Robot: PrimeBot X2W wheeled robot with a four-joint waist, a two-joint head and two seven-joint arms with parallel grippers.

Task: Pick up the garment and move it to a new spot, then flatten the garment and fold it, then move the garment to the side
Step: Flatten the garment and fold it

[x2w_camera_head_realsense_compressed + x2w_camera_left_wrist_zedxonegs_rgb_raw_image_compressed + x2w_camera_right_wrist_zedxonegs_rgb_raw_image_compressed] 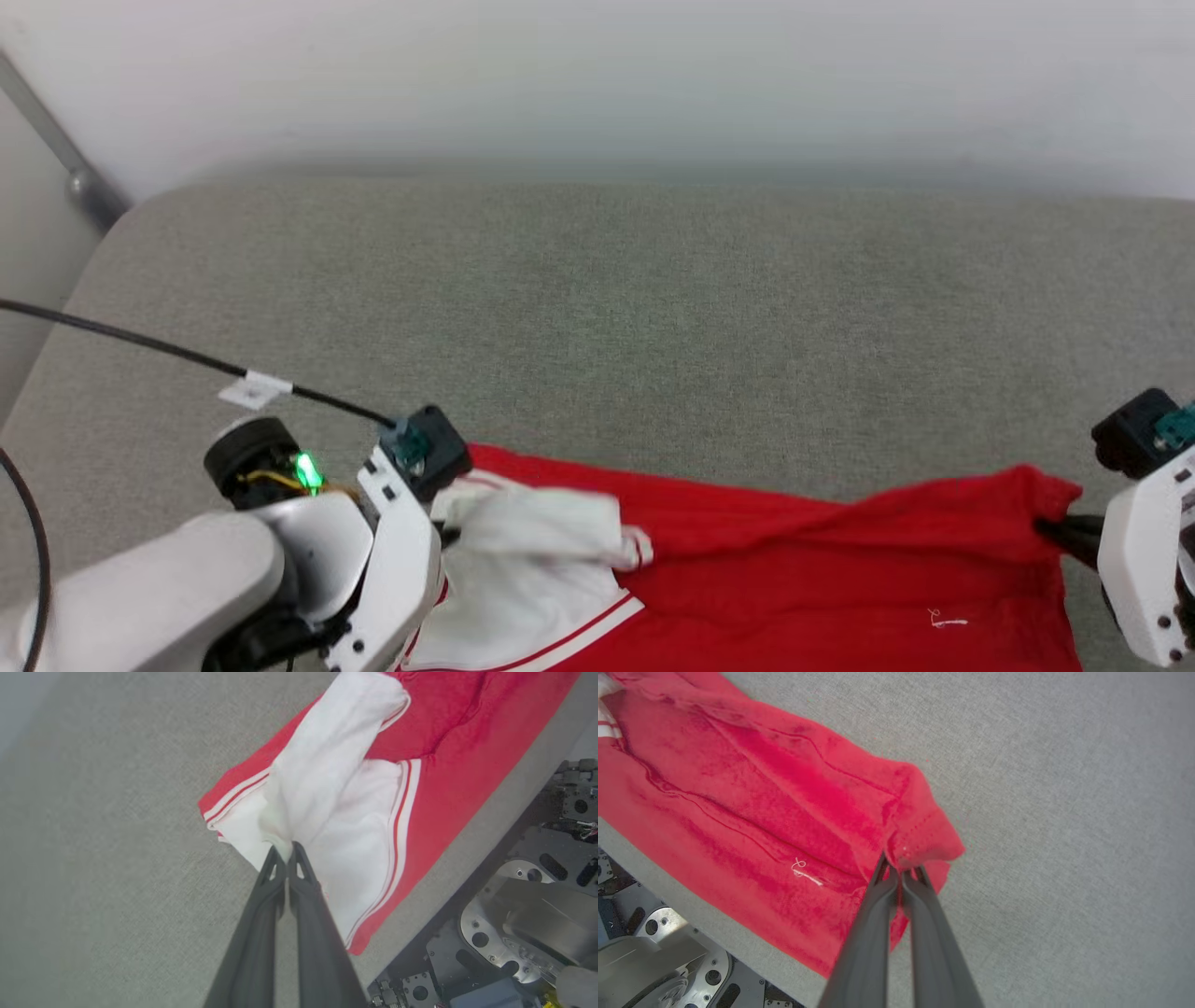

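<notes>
The garment [794, 569] is a red jersey with white sleeves edged in red-white stripes, spread along the near edge of the grey surface. Its lettering is hidden. My left gripper [285, 851] is shut on a bunched fold of the white sleeve [327, 774] at the garment's left end. In the head view that left gripper [446, 536] sits at the lower left. My right gripper [900, 868] is shut on the red hem corner [924, 835] at the right end; in the head view my right gripper [1060, 534] pinches that corner. The cloth sags between both grips.
The grey fabric-covered table [597, 327] stretches far behind the garment up to a pale wall. A black cable [168, 350] crosses the left side toward my left wrist. A metal post [84, 187] stands at the far left corner. The robot's metal base [523, 914] lies below the near edge.
</notes>
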